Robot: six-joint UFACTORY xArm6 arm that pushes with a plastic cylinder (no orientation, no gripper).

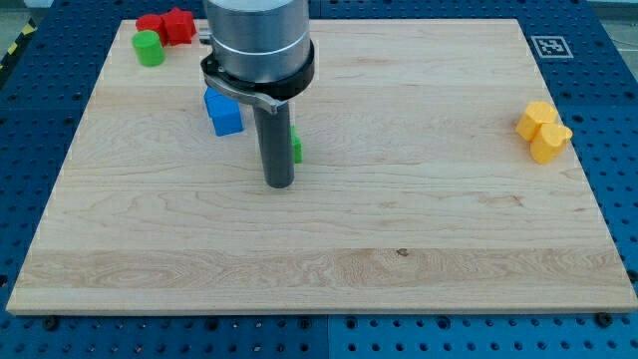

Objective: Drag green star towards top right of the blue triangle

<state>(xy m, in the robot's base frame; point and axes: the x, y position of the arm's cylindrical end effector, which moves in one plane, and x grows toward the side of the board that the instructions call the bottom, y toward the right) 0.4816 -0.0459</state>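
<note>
My tip [278, 183] rests on the board left of centre. A green block [296, 147], probably the green star, is mostly hidden behind the rod; only a sliver shows at the rod's right side, just above the tip. A blue block [223, 112] sits up and to the left of the tip, close to the rod; its shape is partly hidden by the arm.
A red block [170, 25] and a green cylinder [150, 48] sit at the board's top left corner. Two yellow blocks [542, 131] touch each other near the right edge. A fiducial marker [549, 46] is at the top right corner.
</note>
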